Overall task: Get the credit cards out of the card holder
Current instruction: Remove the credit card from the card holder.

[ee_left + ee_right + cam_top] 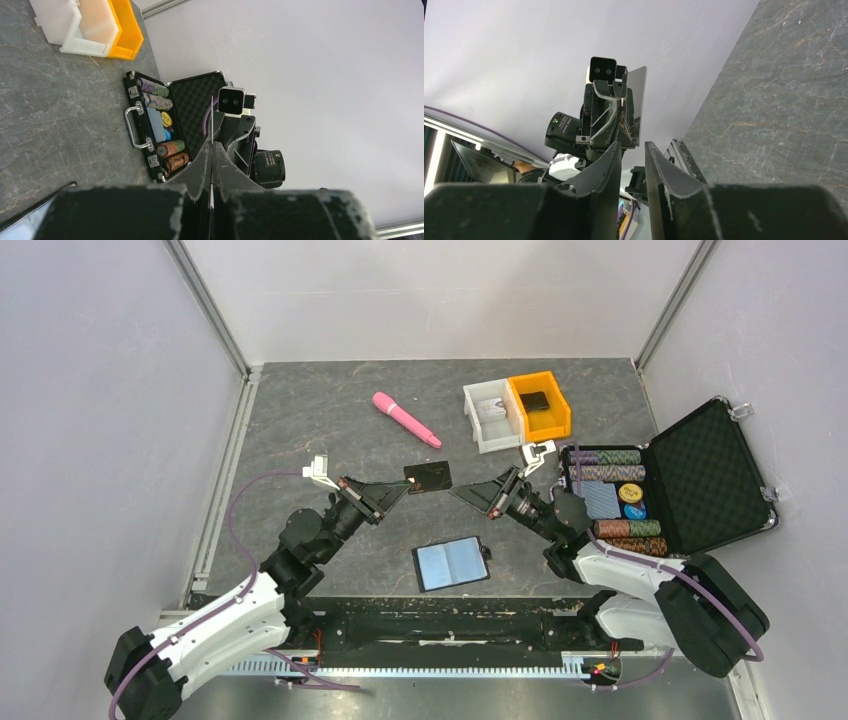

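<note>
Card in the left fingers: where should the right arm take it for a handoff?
Take the card by its free edge, the one sticking out past the left gripper toward the right gripper, coming from the right. The left fingers clamp the opposite edge, so only that side is bare. The open right fingers should close across the thin card's two faces.

Dark grey, marble-veined tabletop (pixel 320 430), boxed in by plain white walls (pixel 430 290) at the back and on both sides. Silver metal rails (pixel 207 302) up the two back corners and along the left edge. Soft, even light; only faint shadows.
</note>
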